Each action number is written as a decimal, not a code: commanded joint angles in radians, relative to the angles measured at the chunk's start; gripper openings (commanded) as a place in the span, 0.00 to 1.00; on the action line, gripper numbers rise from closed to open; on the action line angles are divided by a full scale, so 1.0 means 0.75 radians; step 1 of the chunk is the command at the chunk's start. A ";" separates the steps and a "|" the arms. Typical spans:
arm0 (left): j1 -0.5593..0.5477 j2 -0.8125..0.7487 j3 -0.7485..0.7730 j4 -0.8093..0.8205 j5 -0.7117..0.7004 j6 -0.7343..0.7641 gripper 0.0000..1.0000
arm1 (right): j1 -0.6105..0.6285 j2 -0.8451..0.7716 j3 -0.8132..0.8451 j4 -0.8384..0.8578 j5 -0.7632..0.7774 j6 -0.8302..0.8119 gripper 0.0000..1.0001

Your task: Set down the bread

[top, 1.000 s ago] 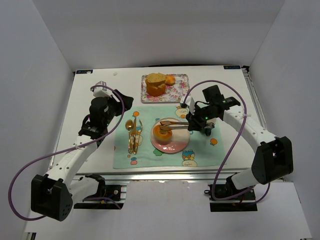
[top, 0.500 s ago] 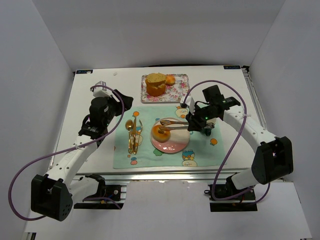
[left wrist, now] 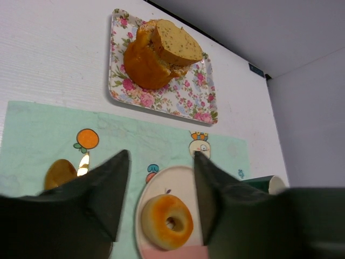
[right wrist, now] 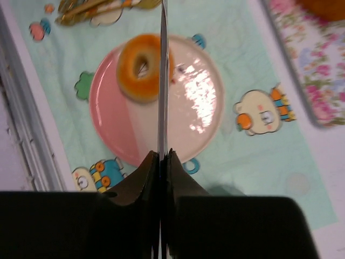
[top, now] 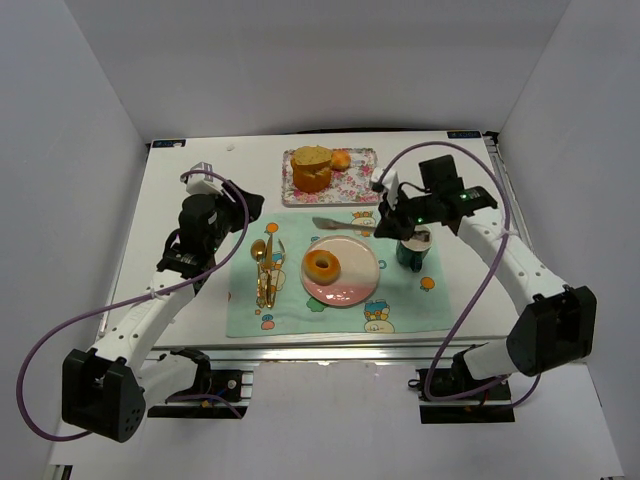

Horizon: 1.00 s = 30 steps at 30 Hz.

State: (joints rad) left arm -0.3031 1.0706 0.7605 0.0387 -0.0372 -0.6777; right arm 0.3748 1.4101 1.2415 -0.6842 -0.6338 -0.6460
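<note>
The bread (top: 322,265), a small golden-orange ring, lies flat on the left part of the pink and white plate (top: 358,285), free of any grip. It also shows in the left wrist view (left wrist: 166,221) and the right wrist view (right wrist: 141,67). My right gripper (top: 381,224) (right wrist: 161,154) is shut on thin metal tongs (top: 340,224) (right wrist: 162,81) and holds them above the plate's far edge, clear of the bread. My left gripper (top: 250,205) (left wrist: 160,156) is open and empty, above the mat to the left of the plate (left wrist: 141,202).
A floral tray (top: 355,180) at the back holds a tall brown loaf (top: 311,168) and a small bun (top: 341,159). A green cup (top: 411,252) stands right of the plate. Gold cutlery (top: 265,270) lies on the pale green placemat (top: 400,300).
The tongs let go of the bread, which now lies on the plate. My right gripper rose and moved a little toward the back with the tongs. The left arm stayed still.
</note>
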 commanded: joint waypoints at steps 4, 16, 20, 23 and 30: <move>0.003 0.000 0.017 0.047 0.041 0.008 0.27 | -0.280 -0.052 0.069 0.404 -0.029 0.425 0.00; 0.003 0.106 0.019 0.092 0.252 0.018 0.17 | -0.712 0.105 -0.432 0.980 0.790 0.798 0.00; 0.003 0.111 0.033 0.077 0.244 0.030 0.31 | -0.753 0.179 -0.485 1.064 0.806 0.778 0.00; 0.003 0.109 0.031 0.069 0.224 0.032 0.42 | -0.753 0.247 -0.494 1.051 0.788 0.686 0.22; 0.003 0.090 0.017 0.073 0.181 0.020 0.61 | -0.774 0.400 -0.430 0.861 0.751 0.528 0.57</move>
State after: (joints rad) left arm -0.3031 1.1633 0.7605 0.0868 0.1146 -0.6636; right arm -0.1913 1.6993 0.8814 0.0040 -0.0620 -0.1867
